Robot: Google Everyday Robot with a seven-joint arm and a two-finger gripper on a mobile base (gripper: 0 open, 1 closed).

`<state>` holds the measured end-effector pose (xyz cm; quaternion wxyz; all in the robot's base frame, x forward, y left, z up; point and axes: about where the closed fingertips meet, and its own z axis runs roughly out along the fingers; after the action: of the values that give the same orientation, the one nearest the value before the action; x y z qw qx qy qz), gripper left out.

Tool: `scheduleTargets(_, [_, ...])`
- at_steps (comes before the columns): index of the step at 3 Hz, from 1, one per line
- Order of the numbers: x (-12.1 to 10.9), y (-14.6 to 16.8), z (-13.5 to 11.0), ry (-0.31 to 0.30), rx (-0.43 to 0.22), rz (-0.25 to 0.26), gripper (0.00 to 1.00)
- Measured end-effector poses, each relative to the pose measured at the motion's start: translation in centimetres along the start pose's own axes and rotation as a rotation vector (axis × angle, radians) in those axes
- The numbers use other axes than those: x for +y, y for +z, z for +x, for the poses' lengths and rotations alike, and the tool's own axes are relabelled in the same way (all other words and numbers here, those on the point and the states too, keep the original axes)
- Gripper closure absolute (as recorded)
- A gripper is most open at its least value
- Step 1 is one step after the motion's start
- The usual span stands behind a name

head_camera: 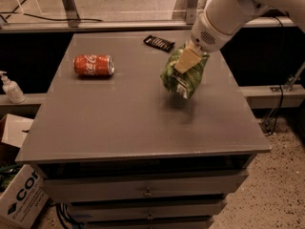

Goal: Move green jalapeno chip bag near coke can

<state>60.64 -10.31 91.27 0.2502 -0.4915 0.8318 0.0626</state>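
Note:
The green jalapeno chip bag hangs above the grey table, right of the middle, lifted off the surface with a shadow under it. My gripper comes down from the upper right on a white arm and is shut on the top of the bag. The coke can lies on its side at the table's left, well apart from the bag.
A small flat black packet lies near the table's far edge. A white pump bottle stands on a ledge at the left. A cardboard box sits on the floor at the lower left. Drawers are below the tabletop.

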Motion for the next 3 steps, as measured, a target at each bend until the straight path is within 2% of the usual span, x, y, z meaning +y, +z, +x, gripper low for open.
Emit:
scheduleTargets(1, [-1.9,-0.2,-4.5,-0.004,-0.063,0.015,1.0])
scheduleTargets(2, [-2.4,0.8,-7.9,0.005,-0.11,0.004,1.0])
scheduleTargets(3, [-1.1,2.4,-10.6,0.002,-0.149,-0.039,1.0])
